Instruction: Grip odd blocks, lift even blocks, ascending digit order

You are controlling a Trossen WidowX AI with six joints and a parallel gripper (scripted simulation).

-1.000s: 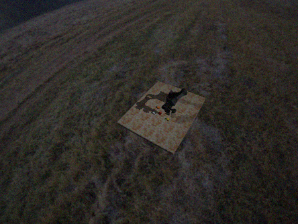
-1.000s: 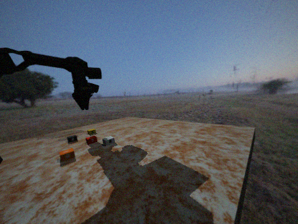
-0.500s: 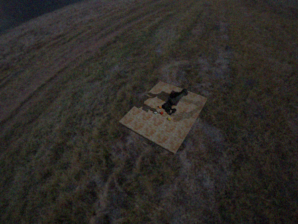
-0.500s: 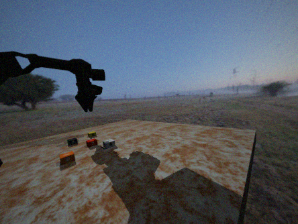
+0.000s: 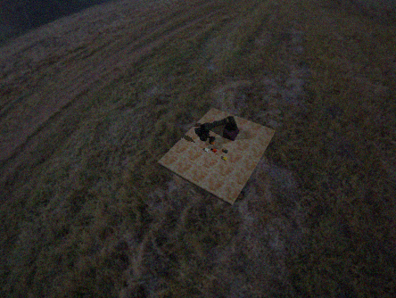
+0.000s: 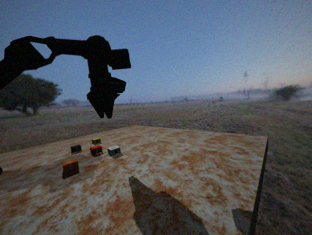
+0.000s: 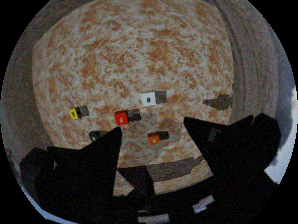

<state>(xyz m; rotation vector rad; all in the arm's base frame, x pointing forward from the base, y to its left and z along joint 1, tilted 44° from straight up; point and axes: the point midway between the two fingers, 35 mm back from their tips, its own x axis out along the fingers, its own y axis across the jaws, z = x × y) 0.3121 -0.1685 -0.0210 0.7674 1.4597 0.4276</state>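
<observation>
My gripper is open and empty, high above the table, fingers pointing down. In the wrist view an orange block shows between the fingertips, far below. A white block lies beyond it. A red block is left of the white one in the wrist view, and a yellow block is far left. A black block is partly hidden by the left finger. The digits are too small to read surely.
The blocks stand on a mottled orange and cream table. The red block stands close to the white one. The arm's dark shadow falls across the table. Grassland surrounds the table.
</observation>
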